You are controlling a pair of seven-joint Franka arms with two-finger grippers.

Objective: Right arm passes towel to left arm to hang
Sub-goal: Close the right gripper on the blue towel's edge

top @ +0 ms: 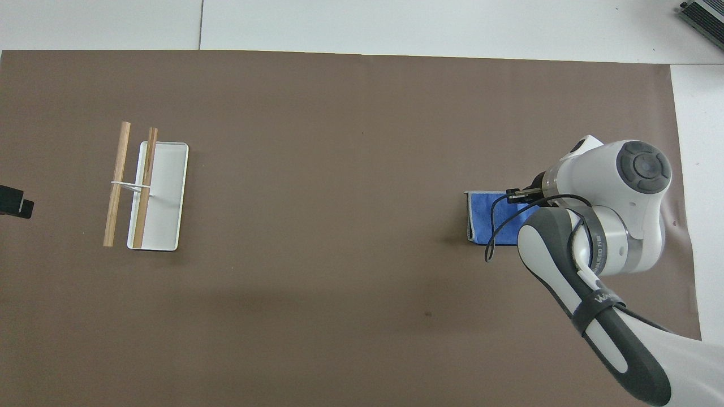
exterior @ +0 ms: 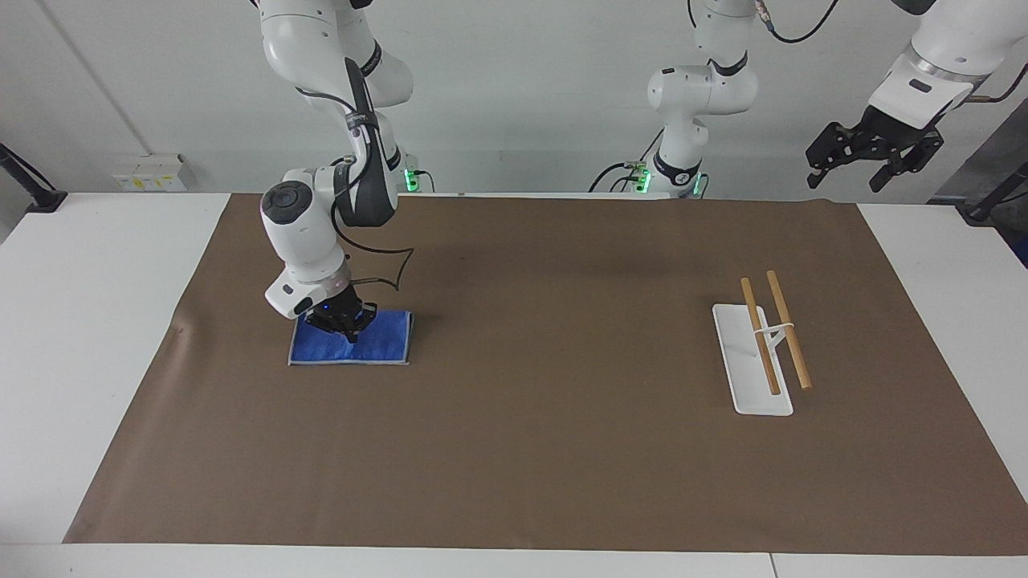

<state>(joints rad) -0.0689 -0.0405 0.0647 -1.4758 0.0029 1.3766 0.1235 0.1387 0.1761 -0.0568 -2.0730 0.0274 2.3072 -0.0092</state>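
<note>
The blue towel [exterior: 377, 345] lies on the brown mat toward the right arm's end of the table. My right gripper [exterior: 345, 325] is just above the towel, its fingers shut and empty. In the overhead view the right gripper [top: 517, 195] pokes out from under the arm's wrist, which hides part of the towel [top: 489, 217]. My left gripper [exterior: 871, 156] is open and empty, waiting high over the left arm's end of the table. Only its tip [top: 11, 200] shows in the overhead view.
A white rack base with two wooden bars [exterior: 763, 345] stands on the brown mat [exterior: 546, 401] toward the left arm's end; it also shows in the overhead view [top: 153, 195]. A loose black cable [exterior: 393, 273] hangs beside the right wrist.
</note>
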